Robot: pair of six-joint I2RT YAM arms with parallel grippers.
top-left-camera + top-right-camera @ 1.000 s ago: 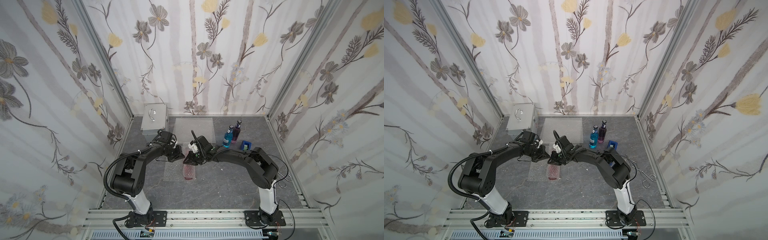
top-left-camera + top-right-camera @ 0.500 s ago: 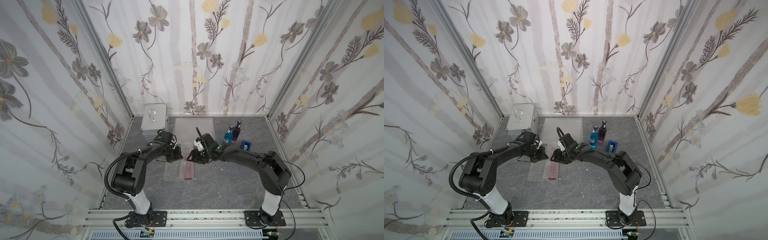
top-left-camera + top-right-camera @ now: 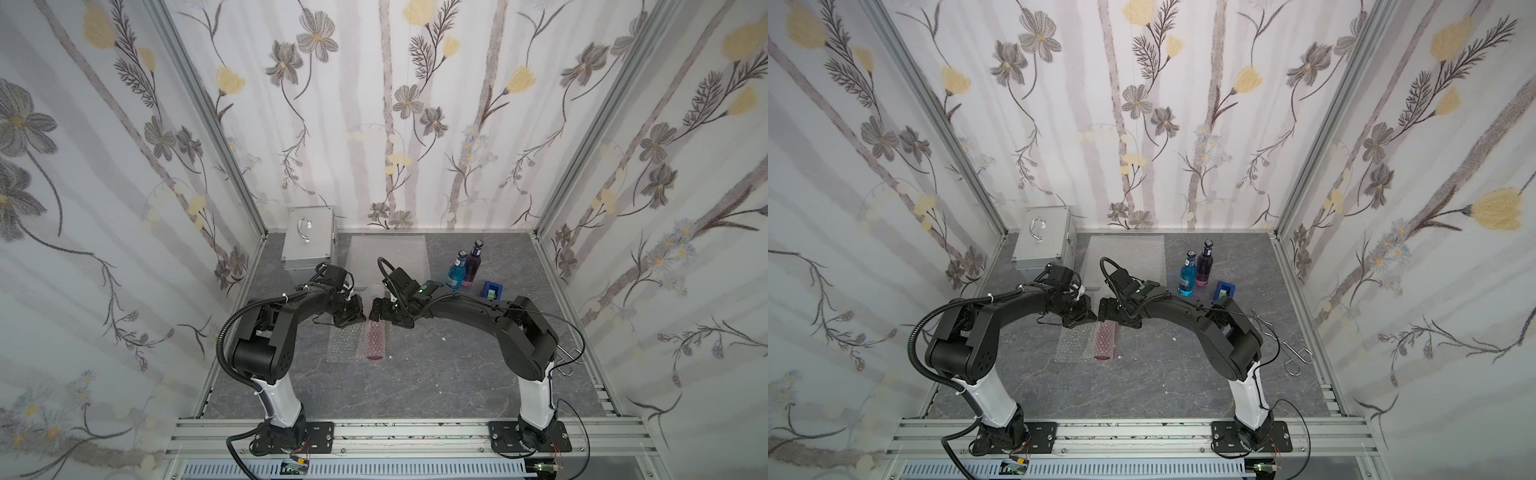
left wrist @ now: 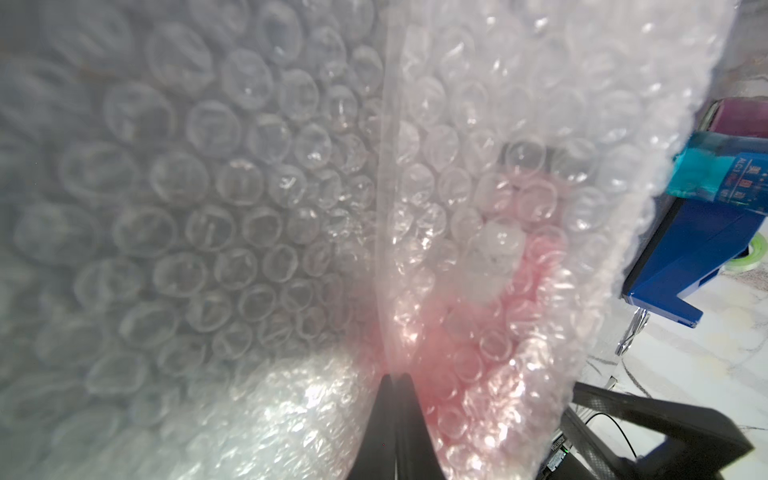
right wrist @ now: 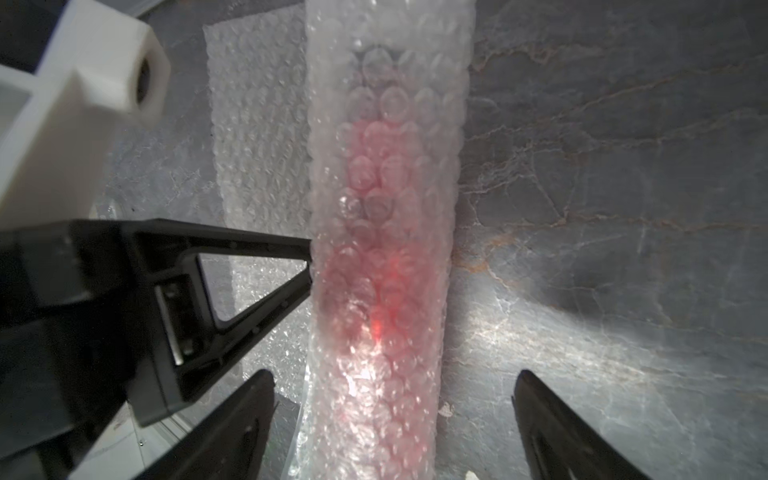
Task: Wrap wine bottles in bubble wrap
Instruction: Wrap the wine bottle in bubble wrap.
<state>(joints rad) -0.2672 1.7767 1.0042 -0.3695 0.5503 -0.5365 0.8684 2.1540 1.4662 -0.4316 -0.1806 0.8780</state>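
Observation:
The red wine bottle [image 3: 375, 341] [image 3: 1104, 341] lies on the table rolled in bubble wrap [image 5: 386, 270], and a flat tail of the sheet [image 3: 344, 345] lies beside it. My left gripper [image 4: 395, 376] [image 3: 360, 319] is shut on the edge of that bubble wrap [image 4: 249, 187]. My right gripper [image 5: 395, 374] [image 3: 376, 309] is open, its fingers standing clear on either side of the roll's neck end. The blue bottle [image 3: 456, 272] and the purple bottle [image 3: 473, 264] stand upright at the back right. Another bubble wrap sheet [image 3: 390, 257] lies flat behind the grippers.
A silver metal case [image 3: 309, 237] sits in the back left corner. A blue tape dispenser [image 3: 492, 289] stands right of the bottles. Metal wire hooks [image 3: 569, 357] lie by the right wall. Both arms arch over the middle of the grey table [image 3: 415, 382].
My right gripper has opened and let go of the wrapped red bottle, and its arm still reaches over the middle of the table. The left gripper still pinches the wrap.

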